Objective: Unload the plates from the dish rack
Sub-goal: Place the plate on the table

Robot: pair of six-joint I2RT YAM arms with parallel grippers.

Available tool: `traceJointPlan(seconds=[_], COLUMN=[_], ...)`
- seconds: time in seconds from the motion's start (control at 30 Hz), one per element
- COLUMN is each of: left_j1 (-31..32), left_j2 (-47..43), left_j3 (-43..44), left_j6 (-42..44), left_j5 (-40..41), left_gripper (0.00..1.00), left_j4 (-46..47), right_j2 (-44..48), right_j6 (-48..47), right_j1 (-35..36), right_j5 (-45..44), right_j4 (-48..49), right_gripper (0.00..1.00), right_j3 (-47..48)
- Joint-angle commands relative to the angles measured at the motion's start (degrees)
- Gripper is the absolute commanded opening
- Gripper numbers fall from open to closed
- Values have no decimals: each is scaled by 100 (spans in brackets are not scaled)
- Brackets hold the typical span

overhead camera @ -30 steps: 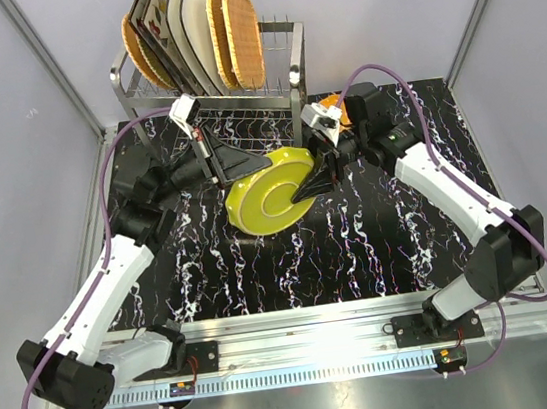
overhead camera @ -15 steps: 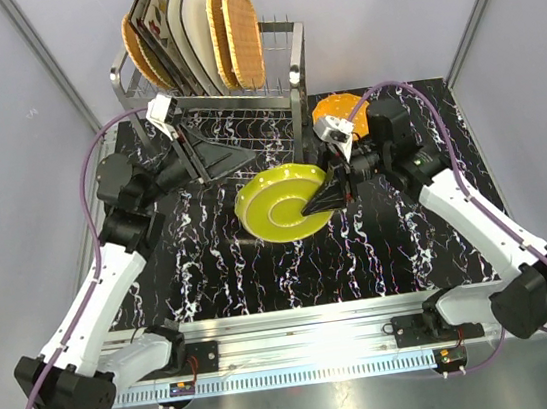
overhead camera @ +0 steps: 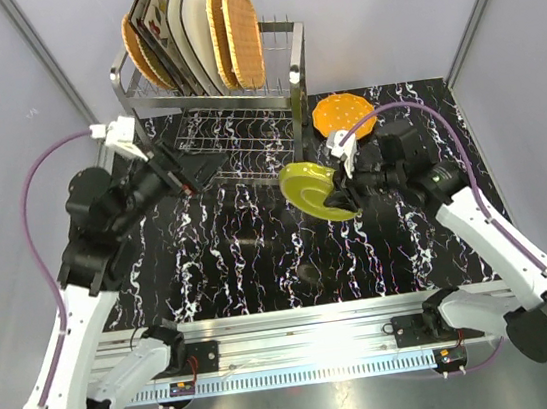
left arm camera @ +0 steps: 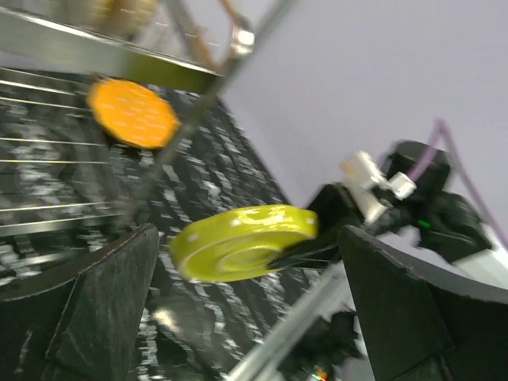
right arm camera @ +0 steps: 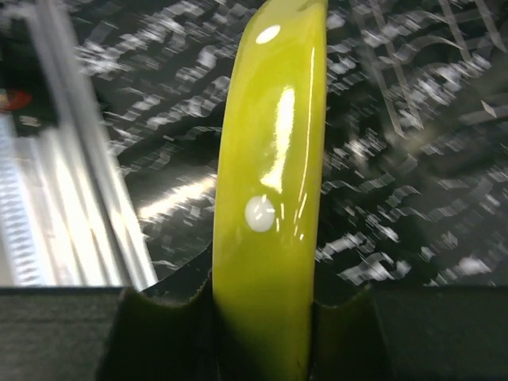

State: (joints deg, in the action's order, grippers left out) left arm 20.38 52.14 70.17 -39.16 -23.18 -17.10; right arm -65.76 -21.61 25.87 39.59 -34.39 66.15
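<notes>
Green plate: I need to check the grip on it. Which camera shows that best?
Right wrist: the green plate fills the frame edge-on, pinched between both fingers. Top external shows it small, in the right gripper; left wrist shows it blurred.

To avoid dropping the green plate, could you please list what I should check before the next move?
1. Right gripper shut on the green plate at its rim: ok.
2. Left gripper open, apart from the plate: ok.
3. Plate out of the rack: ok.
4. Plate level: not ok, it is tilted.
5. Bare table near the plate for setting down: ok.
6. Rack emptied: not ok, wicker plates and others stand in its top.
</notes>
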Motion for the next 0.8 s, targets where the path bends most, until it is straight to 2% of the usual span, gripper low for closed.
traceJointPlan(seconds=[0.0,0.2,0.37,0.53,0.57,0.7,0.77], left_j1=[-17,-17,-17,-17,-17,-17,-17], left_j2=[-457,-1100,-1469,-1680,-1750,-1891,-1961], left_j3=[-345,-1057,-1594,-1945,-1989,-2165,-2244], left_j6=[743,822,734,664,646,594,558], left_j5=[1499,2607,2959,3100,3118,3232,3293], left_gripper=[99,99,99,99,99,99,99], left_j4=[-566,-636,-637,-645,-654,-645,-654], right_j2=[511,634,144,-639,-901,-1579,-2087], right_j6=[-669,-1714,-2576,-3164,-3305,-3911,-4096], right_j1=[24,15,-257,-986,-1222,-1681,-1760], right_j5=[-2038,-3868,-4381,-4039,-3969,-2925,-2695], right_j4=[328,1038,2189,3191,3724,4975,5661], right_gripper=[0,0,0,0,0,0,0], right_j3=[-110,-805,-1034,-849,-858,-929,-885])
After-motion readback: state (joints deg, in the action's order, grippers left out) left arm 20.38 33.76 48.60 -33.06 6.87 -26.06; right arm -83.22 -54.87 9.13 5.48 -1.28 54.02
